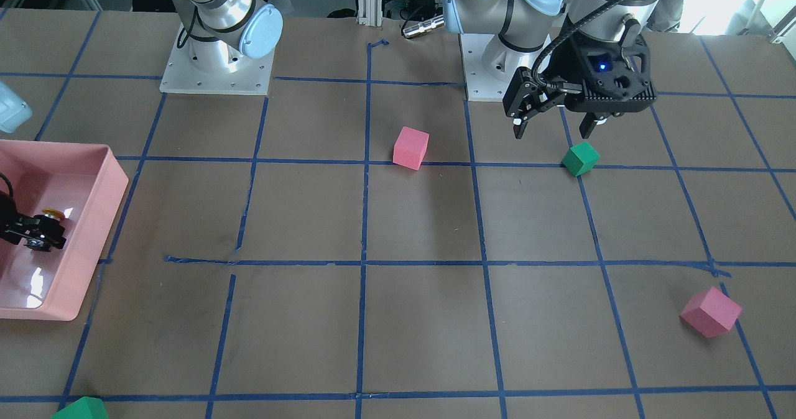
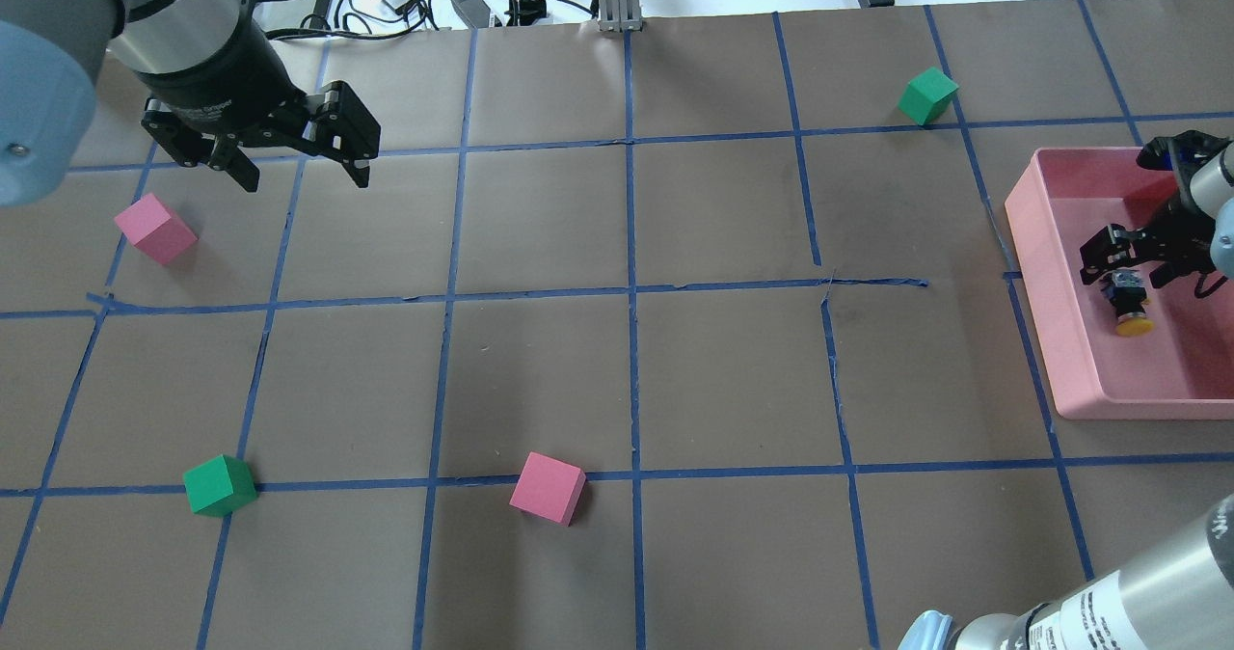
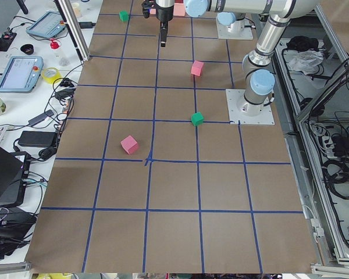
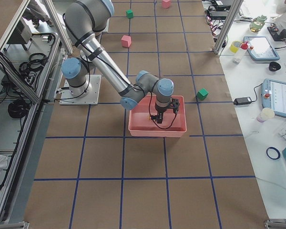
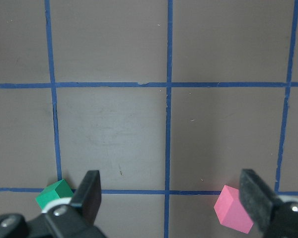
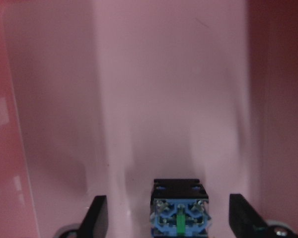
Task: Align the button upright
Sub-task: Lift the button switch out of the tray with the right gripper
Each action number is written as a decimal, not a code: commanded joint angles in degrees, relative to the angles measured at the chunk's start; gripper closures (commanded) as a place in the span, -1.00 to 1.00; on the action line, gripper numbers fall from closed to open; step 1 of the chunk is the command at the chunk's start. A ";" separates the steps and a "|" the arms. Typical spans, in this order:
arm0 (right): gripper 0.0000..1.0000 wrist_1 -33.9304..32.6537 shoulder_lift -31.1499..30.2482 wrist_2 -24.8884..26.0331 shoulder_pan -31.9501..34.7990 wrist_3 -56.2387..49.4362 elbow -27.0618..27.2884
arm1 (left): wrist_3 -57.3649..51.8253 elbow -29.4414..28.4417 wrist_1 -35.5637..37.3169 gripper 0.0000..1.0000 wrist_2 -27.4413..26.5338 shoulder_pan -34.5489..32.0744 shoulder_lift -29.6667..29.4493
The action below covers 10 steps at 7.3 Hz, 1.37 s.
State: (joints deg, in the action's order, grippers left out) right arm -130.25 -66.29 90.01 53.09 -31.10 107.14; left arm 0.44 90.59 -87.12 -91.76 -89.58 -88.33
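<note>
**A:** Right gripper [image 6: 169, 212], what are the fingers [image 6: 97, 218] doing?

**B:** Spread wide, pinching nothing. The button [image 2: 1130, 307] sits between them with a clear gap on each side.

**A:** How does it lie?

**B:** On its side, I'd say, on the floor of the pink tray [image 2: 1138, 407] at the right end of the table [image 2: 617, 370]. The long axis lies flat, across the way the palm points. The wrist view shows the base end facing the camera, and the overhead view shows the yellow cap pointing away, toward the robot's side.

**A:** So what does the coming move turn on?

**B:** Probably closing across the body and then tipping it cap-up. The right arm is already on it, and the left is well apart.

**A:** Left gripper [image 1: 553, 132]?

**B:** Also spread and empty — it hangs over the table at the left end. A green cube [image 1: 580, 158] is just beside it and a pink cube [image 2: 154, 229] is near.

**A:** Anything in the way?

**B:** Only the tray walls. They're close on the right of the wrist view, which could crowd the turn. No cubes are in the tray.
</note>
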 commanded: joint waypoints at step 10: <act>1.00 18.67 -5.06 0.08 4.11 0.51 -15.97 | -0.17 0.11 -0.24 -1.00 0.00 0.02 0.88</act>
State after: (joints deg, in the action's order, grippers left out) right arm -118.68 -69.60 90.15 54.94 -30.92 96.12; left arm 0.33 90.67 -87.39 -91.76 -89.56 -87.49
